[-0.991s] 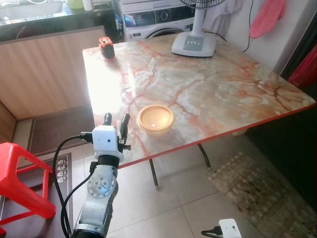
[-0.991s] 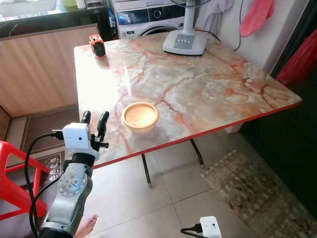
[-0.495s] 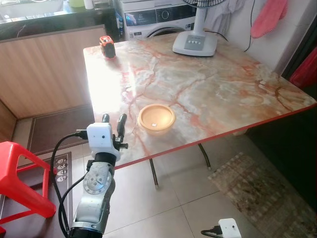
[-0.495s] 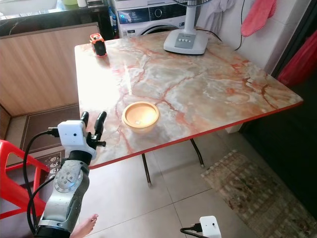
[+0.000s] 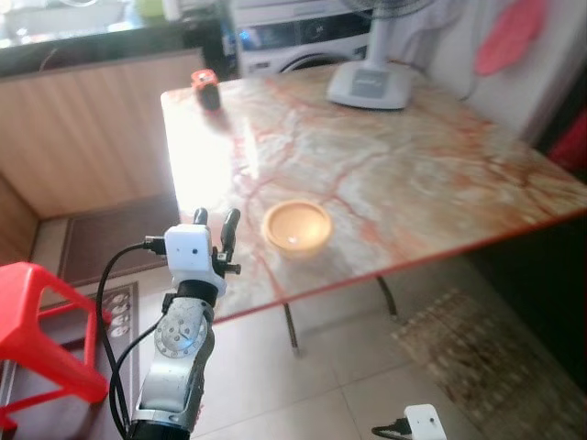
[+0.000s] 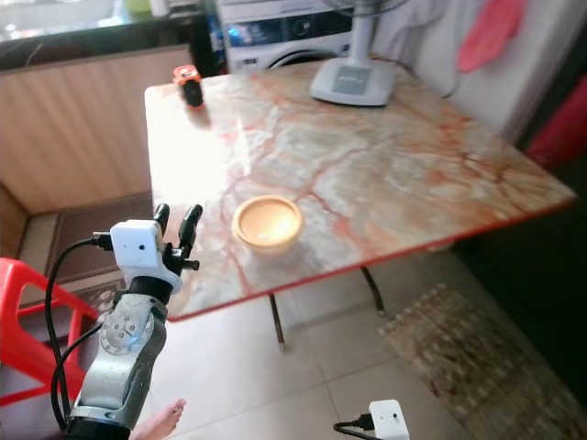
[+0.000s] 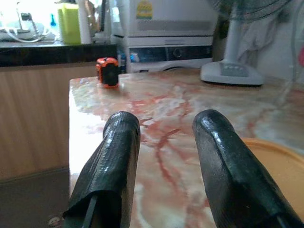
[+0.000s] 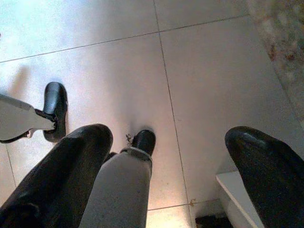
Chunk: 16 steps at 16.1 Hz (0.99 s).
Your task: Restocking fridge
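Note:
A shallow orange bowl (image 5: 296, 226) sits on the marble table (image 5: 413, 165) close to its near edge. My left gripper (image 5: 215, 220) is raised at the table's near left corner, a little to the left of the bowl, open with nothing between its fingers. Its wrist view looks across the tabletop, with the bowl's rim (image 7: 273, 152) beside one finger. My right gripper (image 8: 168, 161) hangs low and open, pointing down at the tiled floor.
A small orange and black object (image 5: 205, 85) stands at the table's far left corner, and a fan base (image 5: 371, 85) at the far edge. A red stool (image 5: 41, 321) is on my left. A washing machine (image 5: 303, 37) stands behind the table, a rug (image 5: 495, 357) under its right side.
The whole picture has shifted and blurred slightly, so the camera has moved. My left gripper stays at the table corner beside the bowl, still open.

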{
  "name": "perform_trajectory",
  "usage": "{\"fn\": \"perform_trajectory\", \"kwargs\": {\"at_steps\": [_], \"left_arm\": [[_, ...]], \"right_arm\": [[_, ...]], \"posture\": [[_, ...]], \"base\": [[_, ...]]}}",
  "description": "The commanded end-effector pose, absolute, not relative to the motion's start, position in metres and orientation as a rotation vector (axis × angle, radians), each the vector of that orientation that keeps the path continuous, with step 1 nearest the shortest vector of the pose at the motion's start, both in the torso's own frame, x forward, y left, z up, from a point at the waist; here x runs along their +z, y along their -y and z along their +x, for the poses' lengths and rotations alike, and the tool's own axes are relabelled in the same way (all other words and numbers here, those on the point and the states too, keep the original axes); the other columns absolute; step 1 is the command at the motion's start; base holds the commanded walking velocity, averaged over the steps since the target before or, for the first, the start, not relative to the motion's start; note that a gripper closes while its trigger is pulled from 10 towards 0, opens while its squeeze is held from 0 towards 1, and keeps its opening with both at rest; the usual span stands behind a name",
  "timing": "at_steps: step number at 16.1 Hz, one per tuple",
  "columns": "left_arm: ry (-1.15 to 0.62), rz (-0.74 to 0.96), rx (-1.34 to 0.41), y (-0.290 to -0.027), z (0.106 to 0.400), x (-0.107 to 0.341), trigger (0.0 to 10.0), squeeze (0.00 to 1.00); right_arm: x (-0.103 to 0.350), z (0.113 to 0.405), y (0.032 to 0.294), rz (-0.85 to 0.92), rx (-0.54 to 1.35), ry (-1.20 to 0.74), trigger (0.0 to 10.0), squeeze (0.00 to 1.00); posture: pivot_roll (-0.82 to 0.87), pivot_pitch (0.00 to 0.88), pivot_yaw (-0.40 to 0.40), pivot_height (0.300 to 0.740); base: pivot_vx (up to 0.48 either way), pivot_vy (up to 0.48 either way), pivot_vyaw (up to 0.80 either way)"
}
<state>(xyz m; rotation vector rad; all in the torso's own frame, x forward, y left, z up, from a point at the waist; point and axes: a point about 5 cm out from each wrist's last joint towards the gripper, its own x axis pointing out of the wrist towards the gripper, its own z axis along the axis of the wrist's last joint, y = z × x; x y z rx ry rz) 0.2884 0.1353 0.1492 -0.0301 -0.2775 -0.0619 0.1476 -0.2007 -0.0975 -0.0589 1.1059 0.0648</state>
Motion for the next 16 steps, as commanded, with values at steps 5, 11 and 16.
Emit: {"fn": "perform_trajectory", "kwargs": {"at_steps": [5,11,16], "left_arm": [[0.273,-0.021,-0.112,-0.13,0.287,0.152,10.0,0.0],[0.226,-0.195,-0.032,-0.126,0.282,0.146,10.0,0.0],[0.2,-0.409,0.201,-0.162,0.283,0.143,10.0,0.0]], "right_arm": [[-0.098,0.146,0.199,-0.072,0.081,-1.108,10.0,0.0],[-0.098,0.148,0.199,-0.081,0.087,-1.106,10.0,0.0],[-0.097,0.149,0.2,-0.087,0.091,-1.102,10.0,0.0]], "posture": [[0.04,0.029,0.024,0.74],[0.04,0.044,0.017,0.74],[0.05,0.049,0.014,0.74]], "base": [[0.303,0.0,0.0],[0.0,0.0,0.0],[0.0,0.0,0.0]]}}
